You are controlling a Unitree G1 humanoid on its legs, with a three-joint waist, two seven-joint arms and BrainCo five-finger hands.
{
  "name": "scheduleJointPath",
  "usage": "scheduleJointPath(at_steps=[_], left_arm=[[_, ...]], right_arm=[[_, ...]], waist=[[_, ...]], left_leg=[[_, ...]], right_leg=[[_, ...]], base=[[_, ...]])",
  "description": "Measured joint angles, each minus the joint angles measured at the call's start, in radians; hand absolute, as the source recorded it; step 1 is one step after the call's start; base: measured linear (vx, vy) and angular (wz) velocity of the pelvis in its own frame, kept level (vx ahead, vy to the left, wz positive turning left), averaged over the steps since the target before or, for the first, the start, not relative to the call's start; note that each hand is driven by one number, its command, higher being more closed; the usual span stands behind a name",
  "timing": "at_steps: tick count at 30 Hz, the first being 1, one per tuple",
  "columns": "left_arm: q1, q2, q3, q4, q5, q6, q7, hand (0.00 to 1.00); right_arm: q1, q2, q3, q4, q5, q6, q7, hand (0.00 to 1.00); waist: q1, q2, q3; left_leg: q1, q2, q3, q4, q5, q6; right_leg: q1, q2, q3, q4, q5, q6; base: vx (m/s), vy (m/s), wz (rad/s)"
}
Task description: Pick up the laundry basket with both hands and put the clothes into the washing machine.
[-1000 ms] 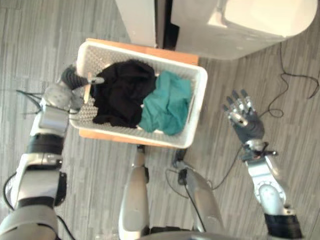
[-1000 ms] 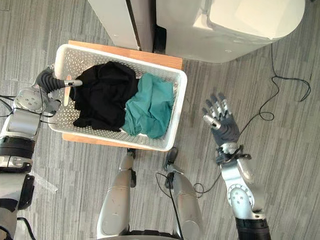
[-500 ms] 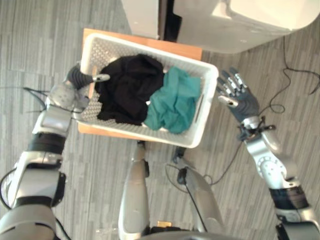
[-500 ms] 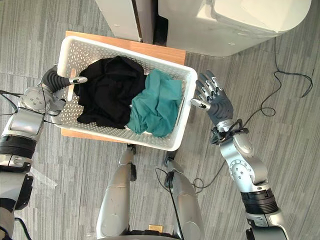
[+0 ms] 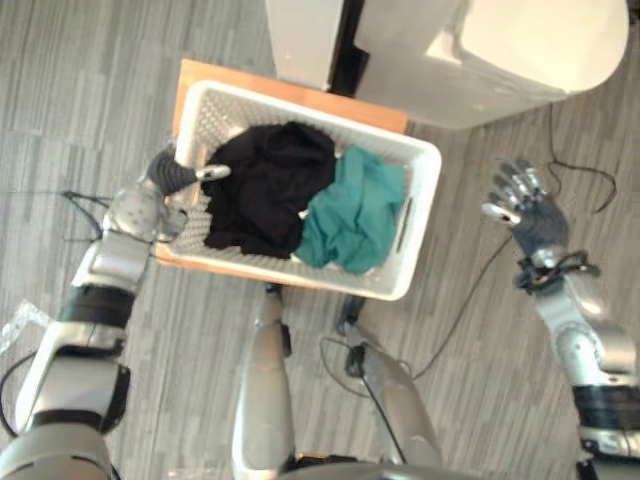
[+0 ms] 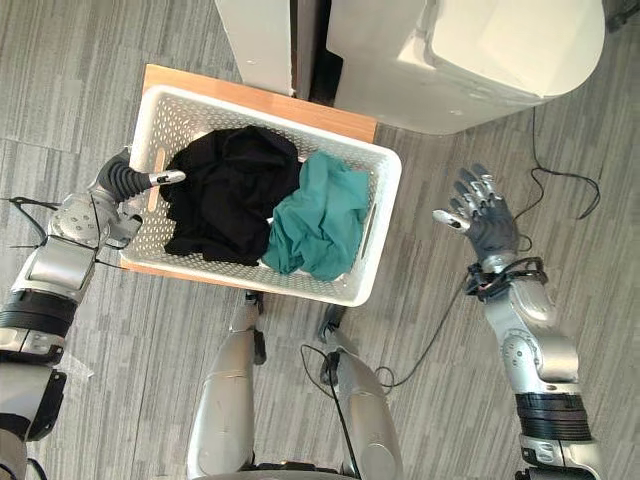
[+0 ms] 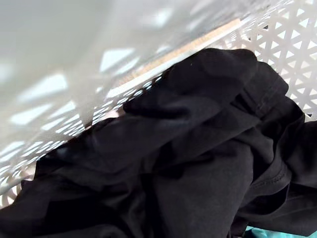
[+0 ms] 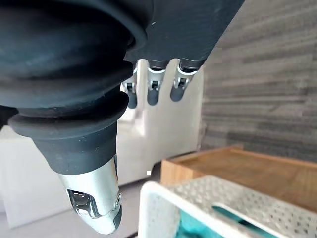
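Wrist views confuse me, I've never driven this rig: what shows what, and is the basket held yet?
This is a humanoid robot with two metal hands. The two wide pictures look down from its head; each close-up comes from a wrist camera. A white basket of black clothes and teal clothes rests on a wooden stand before the washing machine. The left hand is at the basket's left end; its grip can't be judged. The right hand hangs open beside the basket, not touching it.

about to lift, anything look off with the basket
The laundry basket sits askew on the wooden stand, its near right corner overhanging. The left hand is at its rim; the right hand hangs open, clear of it.
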Motion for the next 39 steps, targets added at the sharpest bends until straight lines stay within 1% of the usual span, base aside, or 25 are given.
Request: scheduleJointPath(at_steps=[2, 4, 6, 10, 13, 16, 19, 21, 23, 24, 25, 31, 33, 35, 38, 39], left_arm=[[0.016, 0.0, 0.014, -0.002, 0.0, 0.001, 0.001, 0.0], [0.027, 0.0, 0.023, -0.003, 0.004, 0.002, 0.005, 0.0], [0.028, 0.0, 0.024, -0.004, 0.01, 0.002, 0.019, 0.0], [0.031, 0.0, 0.025, -0.013, 0.018, 0.002, 0.02, 0.0], [0.033, -0.001, 0.026, -0.03, 0.017, 0.003, 0.023, 0.0], [0.032, -0.023, 0.046, -0.049, 0.018, 0.003, 0.041, 0.0], [0.031, -0.038, 0.055, -0.076, 0.018, 0.001, 0.058, 0.0], [0.016, -0.053, 0.054, -0.078, 0.017, -0.002, 0.06, 0.0], [0.009, -0.061, 0.055, -0.078, 0.017, -0.003, 0.063, 0.0], [0.007, -0.061, 0.057, -0.078, 0.017, -0.004, 0.067, 0.0], [0.006, -0.062, 0.065, -0.078, 0.017, -0.008, 0.074, 0.0], [-0.024, -0.062, 0.078, -0.072, 0.017, -0.009, 0.088, 0.0], [-0.025, -0.062, 0.079, -0.072, 0.017, -0.009, 0.089, 0.0], [-0.025, -0.062, 0.079, -0.071, 0.017, -0.009, 0.089, 0.0], [-0.027, -0.062, 0.075, -0.071, 0.016, -0.009, 0.088, 0.0], [-0.03, -0.061, 0.076, -0.071, 0.016, -0.01, 0.089, 0.0]], right_arm=[[0.003, 0.001, -0.01, 0.012, -0.015, 0.0, -0.001, 0.0], [0.026, 0.004, -0.02, 0.016, -0.019, -0.003, -0.001, 0.0], [0.03, 0.016, -0.019, 0.047, -0.021, -0.003, 0.0, 0.0], [0.015, 0.041, -0.007, 0.093, -0.023, -0.002, 0.001, 0.0], [-0.017, 0.044, 0.037, 0.116, -0.023, -0.001, 0.002, 0.0], [-0.077, 0.044, 0.117, 0.126, -0.023, 0.009, 0.006, 0.0], [-0.146, 0.044, 0.208, 0.128, -0.024, 0.027, 0.036, 0.0], [-0.191, 0.044, 0.266, 0.13, -0.022, 0.038, 0.045, 0.0], [-0.218, 0.049, 0.28, 0.146, -0.019, 0.039, 0.04, 0.0], [-0.24, 0.045, 0.285, 0.166, -0.014, 0.04, 0.04, 0.0], [-0.265, 0.045, 0.297, 0.184, -0.009, 0.041, 0.04, 0.0], [-0.335, 0.043, 0.333, 0.244, 0.0, 0.04, 0.038, 0.0], [-0.34, 0.045, 0.357, 0.266, -0.001, 0.044, 0.039, 0.0], [-0.342, 0.048, 0.393, 0.31, -0.002, 0.058, 0.045, 0.0], [-0.343, 0.082, 0.416, 0.371, -0.019, 0.08, 0.06, 0.0], [-0.342, 0.098, 0.411, 0.387, -0.018, 0.076, 0.068, 0.0]], waist=[[-0.011, -0.002, -0.002], [-0.013, -0.01, -0.007], [-0.013, -0.012, -0.009], [-0.016, -0.012, -0.009], [-0.015, -0.012, -0.009], [-0.012, -0.012, -0.009], [-0.006, -0.012, -0.009], [0.011, -0.012, -0.009], [0.015, -0.012, -0.009], [0.016, -0.012, -0.009], [0.017, -0.012, -0.009], [0.016, -0.011, -0.012], [0.018, -0.011, -0.014], [0.018, -0.011, -0.023], [0.021, -0.011, -0.028], [0.021, -0.011, -0.028]], left_leg=[[0.007, -0.002, 0.0, -0.003, 0.0, 0.0], [0.014, -0.004, 0.005, -0.016, 0.0, 0.0], [0.022, -0.009, 0.008, -0.037, 0.011, 0.005], [0.026, -0.018, 0.007, -0.054, 0.02, 0.007], [0.018, -0.02, 0.008, -0.056, 0.022, 0.007], [0.003, -0.02, 0.007, -0.056, 0.021, 0.007], [-0.014, -0.018, 0.006, -0.052, 0.021, 0.007], [-0.032, -0.014, 0.006, -0.032, 0.021, 0.007], [-0.041, -0.012, 0.0, -0.022, 0.019, 0.009], [-0.046, -0.007, -0.004, -0.017, 0.018, 0.009], [-0.051, 0.002, -0.006, -0.017, 0.018, 0.009], [-0.082, 0.018, -0.011, -0.013, 0.012, 0.009], [-0.087, 0.029, -0.01, -0.007, 0.012, 0.009], [-0.1, 0.043, -0.012, 0.002, 0.012, 0.009], [-0.105, 0.05, -0.013, 0.0, 0.018, 0.001], [-0.108, 0.051, -0.015, 0.0, 0.02, -0.001]], right_leg=[[0.014, 0.001, 0.001, -0.018, 0.009, 0.002], [0.014, 0.002, 0.013, -0.031, 0.018, 0.004], [0.017, 0.002, 0.02, -0.049, 0.032, -0.001], [0.018, 0.0, 0.026, -0.068, 0.045, -0.001], [0.018, 0.0, 0.026, -0.087, 0.059, -0.001], [0.011, 0.0, 0.024, -0.097, 0.065, 0.0], [-0.002, 0.001, 0.021, -0.097, 0.068, 0.003], [-0.01, 0.003, 0.022, -0.097, 0.071, 0.007], [-0.011, 0.005, 0.021, -0.097, 0.071, 0.007], [-0.012, 0.009, 0.021, -0.097, 0.077, 0.014], [-0.017, 0.017, 0.026, -0.097, 0.093, 0.013], [-0.042, 0.031, 0.026, -0.098, 0.099, 0.005], [-0.042, 0.039, 0.023, -0.098, 0.099, 0.005], [-0.043, 0.052, 0.017, -0.102, 0.099, 0.005], [-0.041, 0.059, 0.006, -0.112, 0.099, 0.005], [-0.042, 0.06, 0.004, -0.114, 0.099, 0.005]], base=[[0.04, -0.004, -0.04], [0.02, 0.0, -0.1], [0.02, -0.004, -0.07], [0.01, -0.002, -0.03], [0.01, -0.002, 0.0], [0.04, -0.012, 0.03], [0.04, -0.017, 0.02], [0.04, -0.016, -0.01], [0.04, -0.02, 0.03], [0.04, -0.028, -0.01], [0.03, -0.022, -0.04], [0.01, -0.018, -0.02], [0.03, -0.04, 0.02], [0.05, -0.043, 0.06], [0.07, -0.034, 0.05], [0.07, -0.021, 0.03]])
